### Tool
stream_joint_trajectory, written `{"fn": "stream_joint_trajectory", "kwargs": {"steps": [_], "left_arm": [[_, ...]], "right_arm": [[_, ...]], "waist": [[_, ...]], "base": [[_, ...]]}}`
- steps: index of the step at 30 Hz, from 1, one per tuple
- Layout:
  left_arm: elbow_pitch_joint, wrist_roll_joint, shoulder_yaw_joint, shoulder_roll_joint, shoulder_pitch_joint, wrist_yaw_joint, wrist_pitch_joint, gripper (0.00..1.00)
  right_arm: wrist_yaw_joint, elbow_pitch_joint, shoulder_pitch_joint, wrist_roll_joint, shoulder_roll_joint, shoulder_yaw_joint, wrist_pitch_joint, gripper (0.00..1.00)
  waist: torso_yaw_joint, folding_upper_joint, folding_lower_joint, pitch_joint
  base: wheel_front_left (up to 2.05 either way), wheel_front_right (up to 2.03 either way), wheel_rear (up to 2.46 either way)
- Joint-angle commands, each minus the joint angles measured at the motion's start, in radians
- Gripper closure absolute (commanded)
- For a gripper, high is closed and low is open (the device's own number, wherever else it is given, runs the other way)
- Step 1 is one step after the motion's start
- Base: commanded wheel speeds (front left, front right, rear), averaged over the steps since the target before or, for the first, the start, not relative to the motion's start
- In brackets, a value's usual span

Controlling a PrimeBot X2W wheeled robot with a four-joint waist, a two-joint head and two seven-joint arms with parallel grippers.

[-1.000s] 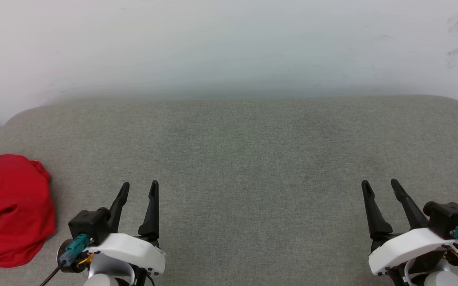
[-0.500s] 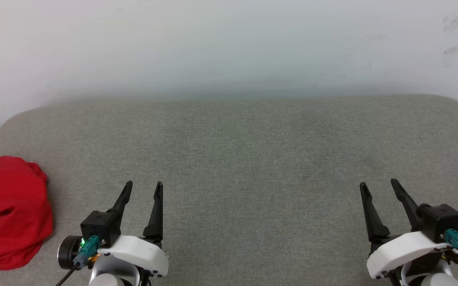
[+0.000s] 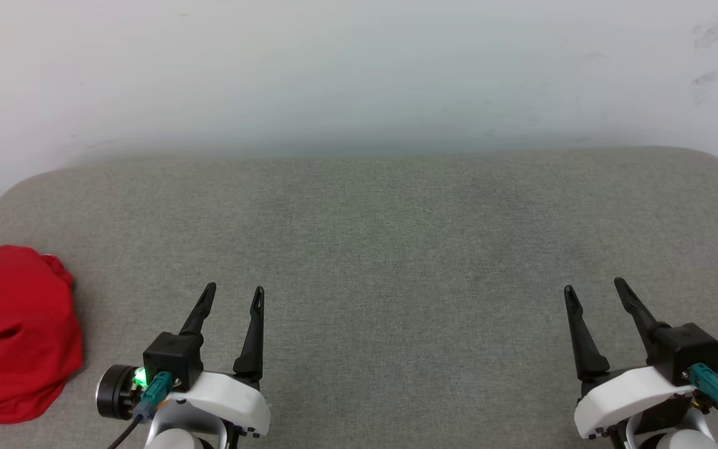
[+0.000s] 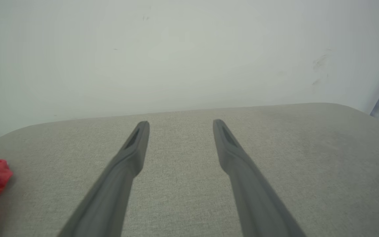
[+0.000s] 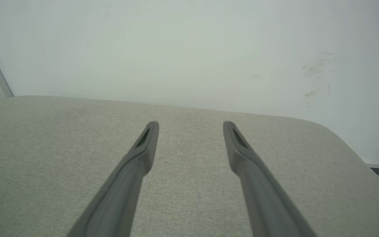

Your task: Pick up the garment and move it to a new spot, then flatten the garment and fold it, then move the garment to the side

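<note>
I am counting one garment (image 3: 13, 333): red, crumpled, lying at left edge of head view, on gray padded surface (image 3: 384, 237), small white patch showing at its left side. I am seeing two grippers. Left gripper (image 3: 234, 289) is showing at lower left, near garment but apart from it, two fingers spread wide, gripping nothing. Right gripper (image 3: 593, 286) is showing at lower right, two fingers also spread wide, gripping nothing. One pale wall (image 3: 359, 68) is running across top of frame.

light: even, soft | shadows: faint | wrist views: fingers blurred
</note>
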Motion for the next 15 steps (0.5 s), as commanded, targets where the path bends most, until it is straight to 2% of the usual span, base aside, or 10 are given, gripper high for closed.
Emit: {"fn": "stream_joint_trajectory", "kwargs": {"steps": [1, 8, 15], "left_arm": [[0.002, 0.017, 0.000, -0.004, -0.013, 0.000, -0.009, 0.00], [0.024, 0.037, 0.009, -0.013, -0.024, -0.002, -0.022, 0.00], [0.032, 0.056, 0.032, -0.023, -0.025, 0.006, -0.034, 0.00]], "right_arm": [[-0.001, -0.005, -0.006, -0.015, 0.005, 0.000, -0.007, 0.00], [-0.001, -0.003, -0.011, -0.057, 0.008, 0.016, -0.019, 0.00], [-0.001, -0.008, -0.018, -0.058, 0.008, 0.040, -0.037, 0.00]], "waist": [[0.004, 0.0000, -0.0001, 0.000], [0.051, 0.0000, -0.0001, 0.000], [0.168, 0.0000, -0.0001, 0.001]], "base": [[0.00, 0.00, 0.00], [0.00, 0.00, 0.00], [0.00, 0.00, 0.00]]}}
